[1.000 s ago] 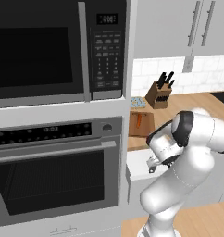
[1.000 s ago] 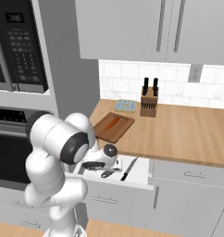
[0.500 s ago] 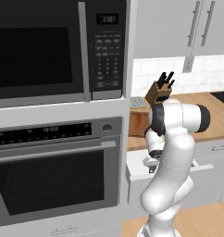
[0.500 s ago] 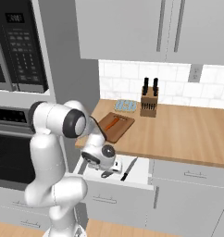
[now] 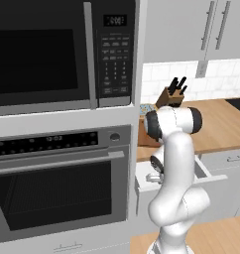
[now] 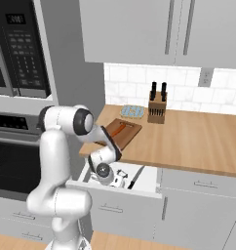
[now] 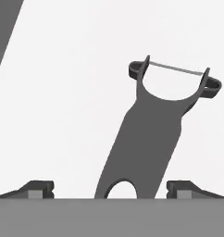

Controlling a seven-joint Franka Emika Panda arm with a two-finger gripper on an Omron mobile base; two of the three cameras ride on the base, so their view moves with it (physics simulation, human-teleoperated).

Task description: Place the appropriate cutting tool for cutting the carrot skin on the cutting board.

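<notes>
Gripper [image 7: 110, 190] lowered into the drawer [image 6: 148, 178], jaws wide and not yet gripping, the peeler [image 7: 148, 139] handle lying between them, positioned for pickup.

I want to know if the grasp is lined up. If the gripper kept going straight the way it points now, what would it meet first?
Most likely the peeler: its handle lies between the open jaws of the gripper, on the white floor of the open drawer. How much gap remains is unclear.
</notes>
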